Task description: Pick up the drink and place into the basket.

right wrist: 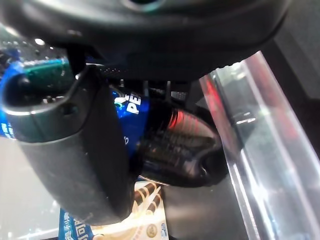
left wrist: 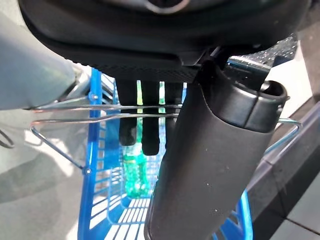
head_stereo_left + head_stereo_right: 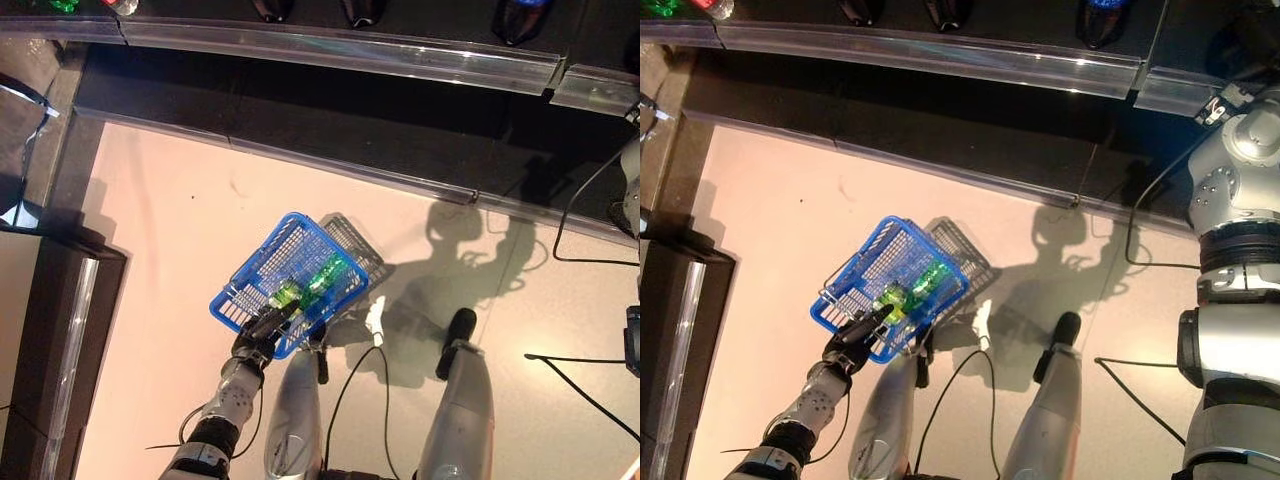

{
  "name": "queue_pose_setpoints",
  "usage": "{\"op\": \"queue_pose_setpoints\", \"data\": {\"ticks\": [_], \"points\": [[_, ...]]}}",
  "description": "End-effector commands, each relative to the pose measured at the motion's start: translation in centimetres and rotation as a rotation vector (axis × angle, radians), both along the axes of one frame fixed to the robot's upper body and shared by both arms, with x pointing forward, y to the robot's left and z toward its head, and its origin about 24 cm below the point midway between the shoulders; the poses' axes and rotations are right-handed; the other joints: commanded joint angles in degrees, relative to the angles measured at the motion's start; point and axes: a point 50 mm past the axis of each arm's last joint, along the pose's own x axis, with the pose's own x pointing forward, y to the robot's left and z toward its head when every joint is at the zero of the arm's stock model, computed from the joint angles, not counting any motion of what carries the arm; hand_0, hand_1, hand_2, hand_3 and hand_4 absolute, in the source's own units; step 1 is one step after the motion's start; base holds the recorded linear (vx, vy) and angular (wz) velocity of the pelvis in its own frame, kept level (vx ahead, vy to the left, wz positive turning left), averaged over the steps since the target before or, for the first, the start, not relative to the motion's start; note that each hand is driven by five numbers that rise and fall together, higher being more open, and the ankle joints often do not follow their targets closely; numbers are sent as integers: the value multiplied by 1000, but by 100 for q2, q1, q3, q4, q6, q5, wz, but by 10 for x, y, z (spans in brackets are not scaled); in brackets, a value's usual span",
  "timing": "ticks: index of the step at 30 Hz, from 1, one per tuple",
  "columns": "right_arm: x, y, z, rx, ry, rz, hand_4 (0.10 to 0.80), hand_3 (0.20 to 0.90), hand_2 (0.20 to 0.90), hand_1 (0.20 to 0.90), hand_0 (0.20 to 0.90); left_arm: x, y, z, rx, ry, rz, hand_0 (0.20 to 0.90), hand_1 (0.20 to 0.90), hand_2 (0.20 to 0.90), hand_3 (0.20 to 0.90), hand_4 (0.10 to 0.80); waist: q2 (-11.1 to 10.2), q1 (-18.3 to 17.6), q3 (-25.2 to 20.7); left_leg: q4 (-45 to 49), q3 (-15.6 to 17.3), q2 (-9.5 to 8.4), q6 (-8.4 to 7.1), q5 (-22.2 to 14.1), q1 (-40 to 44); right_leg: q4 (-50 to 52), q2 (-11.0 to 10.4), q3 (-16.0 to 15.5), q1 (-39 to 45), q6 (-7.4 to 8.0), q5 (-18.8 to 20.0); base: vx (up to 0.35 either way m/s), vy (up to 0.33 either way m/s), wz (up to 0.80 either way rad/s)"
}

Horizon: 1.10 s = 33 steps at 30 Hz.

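Below, left hand (image 3: 262,335) fingers curl round the blue basket (image 3: 262,262) handle; right hand (image 1: 75,160) fingers clamp a dark drink bottle (image 1: 170,145).

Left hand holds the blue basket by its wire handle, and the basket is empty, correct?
Not empty. The left hand does hold the blue basket by its wire handle, but green bottles already lie inside it, as the left eye view shows.
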Motion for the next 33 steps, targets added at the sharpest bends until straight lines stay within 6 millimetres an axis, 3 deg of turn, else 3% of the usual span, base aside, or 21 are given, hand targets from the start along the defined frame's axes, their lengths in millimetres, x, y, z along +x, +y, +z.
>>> {"op": "queue_pose_setpoints", "data": {"ticks": [1,5,17,23,33], "points": [[-37,7,74,-181,-278,-25,100,200,300,300,300,-85,84,-39,225,258,124,300,300,300,200,100,-187,54,71,1239,-30,-187,319,283,-766,416,238,-415,208,-459,-498,19,0,5],[-37,7,72,-182,-277,-20,100,200,300,300,300,-85,82,-39,220,256,113,300,300,300,200,100,-220,33,71,1358,-39,-166,346,218,-872,546,220,-338,87,-460,-502,5,1,1],[-42,16,77,-242,-324,-1,100,200,300,300,300,-92,86,-41,201,247,134,300,300,300,200,100,-195,-7,71,977,31,-161,307,627,-777,250,297,-288,113,-483,-228,-22,16,-3],[-45,23,78,-304,-336,16,100,200,300,300,300,-93,82,-41,191,234,126,300,300,300,200,100,-222,-23,71,690,75,-168,249,777,-422,8,351,-289,441,-472,-184,-14,29,0],[-56,33,63,-390,-379,72,100,200,300,300,300,-93,82,-41,170,209,150,300,300,300,200,100,-397,-119,-21,96,213,-121,198,871,435,-556,382,-421,1284,-408,-28,-19,41,1]]}}
